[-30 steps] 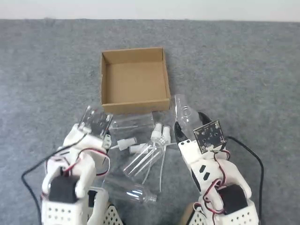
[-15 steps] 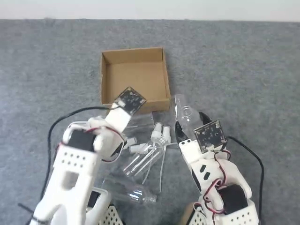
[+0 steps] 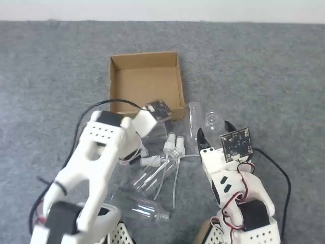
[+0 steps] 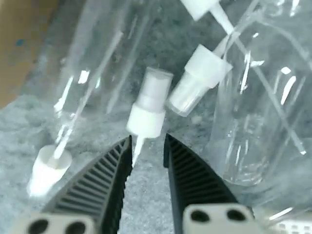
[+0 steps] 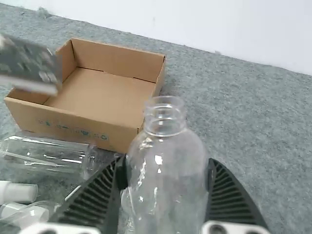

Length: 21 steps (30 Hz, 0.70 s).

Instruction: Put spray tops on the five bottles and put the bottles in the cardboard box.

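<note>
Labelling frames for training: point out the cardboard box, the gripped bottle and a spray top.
brown cardboard box (image 3: 144,86), high view, bare floor.
clear plastic bottle (image 5: 163,165), right wrist view, body below neck.
white plastic spray top (image 4: 147,117), left wrist view, its collar.

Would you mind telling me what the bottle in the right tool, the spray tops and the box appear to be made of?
The bottle looks like clear glossy plastic: carpet shows through, highlights glint. The spray tops seem opaque white plastic, smooth. The cardboard box is matt brown cardboard with raw folded edges.
</note>
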Each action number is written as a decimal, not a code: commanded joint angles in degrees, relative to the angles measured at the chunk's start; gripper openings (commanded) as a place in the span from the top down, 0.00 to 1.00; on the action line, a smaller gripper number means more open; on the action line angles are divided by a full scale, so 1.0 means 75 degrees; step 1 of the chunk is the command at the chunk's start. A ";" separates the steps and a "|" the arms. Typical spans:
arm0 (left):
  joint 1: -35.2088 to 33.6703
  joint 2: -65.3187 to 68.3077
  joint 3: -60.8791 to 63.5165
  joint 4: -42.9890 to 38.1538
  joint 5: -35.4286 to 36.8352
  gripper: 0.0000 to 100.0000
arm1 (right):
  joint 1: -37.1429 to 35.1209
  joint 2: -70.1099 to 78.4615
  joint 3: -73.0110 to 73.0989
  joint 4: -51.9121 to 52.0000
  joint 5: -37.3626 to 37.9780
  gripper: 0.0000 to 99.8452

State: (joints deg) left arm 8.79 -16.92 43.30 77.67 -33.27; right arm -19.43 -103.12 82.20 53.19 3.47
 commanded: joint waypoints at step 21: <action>-0.0270 0.0926 -0.1084 0.0023 -0.1664 0.78 | 0.0100 -0.0111 -0.0164 -0.0193 -0.0082 0.87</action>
State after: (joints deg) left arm 9.32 -9.98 38.02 77.67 -41.89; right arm -19.43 -103.12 82.20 53.19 3.47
